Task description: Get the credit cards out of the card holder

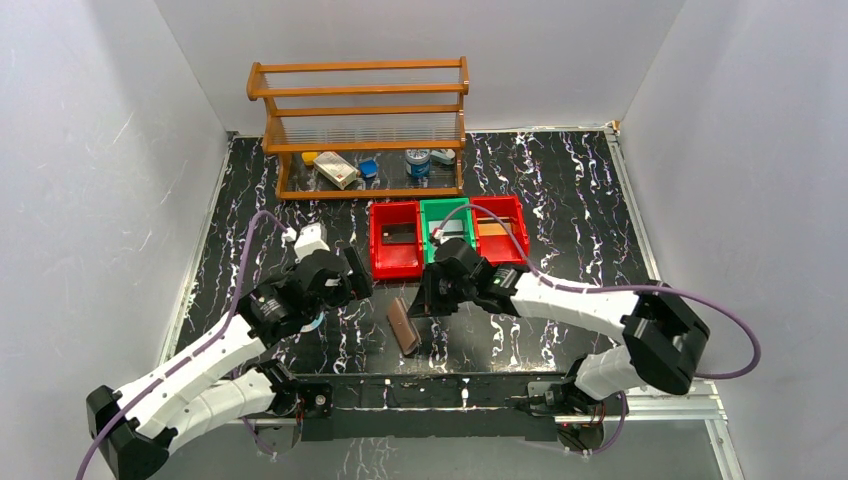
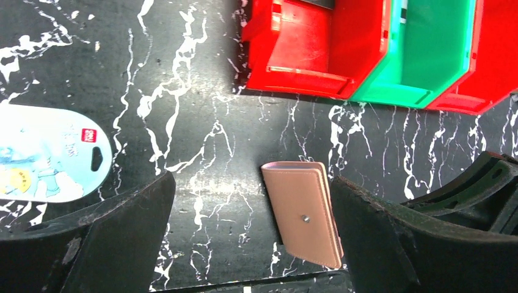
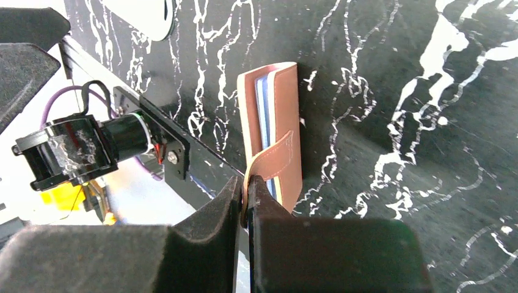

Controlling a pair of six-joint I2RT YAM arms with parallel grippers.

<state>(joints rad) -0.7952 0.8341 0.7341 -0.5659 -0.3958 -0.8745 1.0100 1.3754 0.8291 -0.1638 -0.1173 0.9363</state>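
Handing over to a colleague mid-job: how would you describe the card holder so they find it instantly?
Find the row of red and green plastic bins; just below them in the top view sits the small reddish-brown leather bifold card holder. Unlike anything nearby, its strap tab is pinched by the right end effector.

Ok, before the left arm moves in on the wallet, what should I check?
1. The right gripper is shut on the tab: ok.
2. The tab is off its stud: ok, the stud is bare.
3. The left gripper is open: ok.
4. The wallet lies between the left fingers: ok in the left wrist view.
5. The left fingers are clear of the wallet: cannot tell, one looks very close.
6. The cards are out: not ok, their edges show inside the folded wallet.
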